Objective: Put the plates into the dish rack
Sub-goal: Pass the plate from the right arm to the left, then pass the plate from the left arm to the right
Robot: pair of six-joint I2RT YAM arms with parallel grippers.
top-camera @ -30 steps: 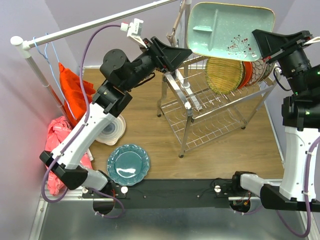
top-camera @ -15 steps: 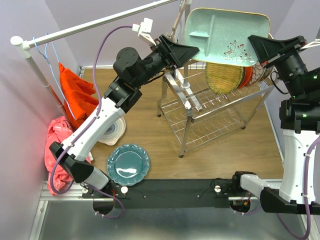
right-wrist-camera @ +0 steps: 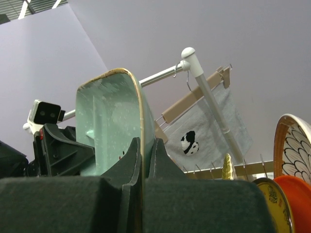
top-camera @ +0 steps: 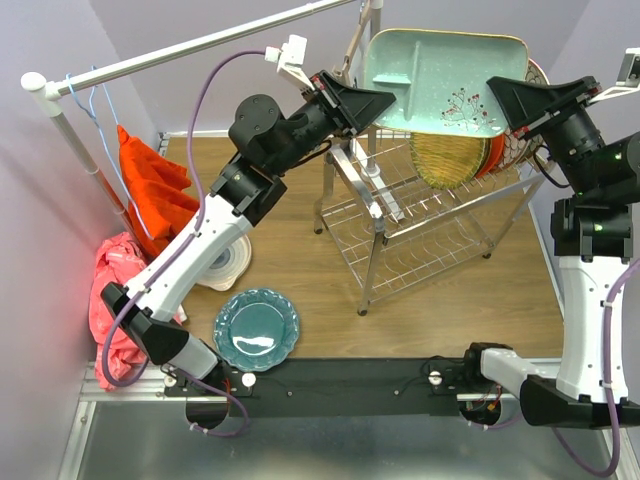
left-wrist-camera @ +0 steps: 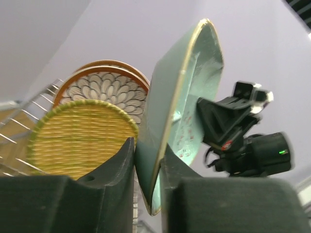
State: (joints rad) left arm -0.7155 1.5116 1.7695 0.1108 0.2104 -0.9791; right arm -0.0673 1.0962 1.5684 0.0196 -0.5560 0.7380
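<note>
a mint-green tray (top-camera: 440, 72), rectangular, gold-rimmed and divided into compartments, is held in the air over the upper tier of the dish rack (top-camera: 415, 215). its left short edge is clamped in the left claw (top-camera: 385, 100). in the left wrist view the rim is seen pinched between the two dark fingers. its right short edge is clamped in the right claw (top-camera: 497, 100), and the right wrist view shows the fingers closed on the rim with no gap. the tray is tilted, with its divided face turned up toward the top camera and a small red floral print near the right end. whether its lower edge touches the rack or the plates cannot be told.

four plates are stood on edge in the upper tier, close together at its right end. the yellow woven plate (top-camera: 447, 150) is placed nearest the tray. the orange plate (top-camera: 494, 150) is set behind it, and the brown-rimmed floral plate (top-camera: 522, 140) is at the back. a dark-yellow patterned plate (right-wrist-camera: 269, 199) is seen only in the right wrist view, just beside the orange one.

on the wooden worktop (top-camera: 450, 310), well apart from the rack, the teal scalloped plate (top-camera: 257, 328) is laid flat near the left arm's base. a white-grey swirl plate (top-camera: 225, 262) is partly hidden under that arm.

a grey cloth (right-wrist-camera: 204, 131) on a wooden hanger (right-wrist-camera: 187, 107) is hung from the white rail (top-camera: 190, 47).
</note>
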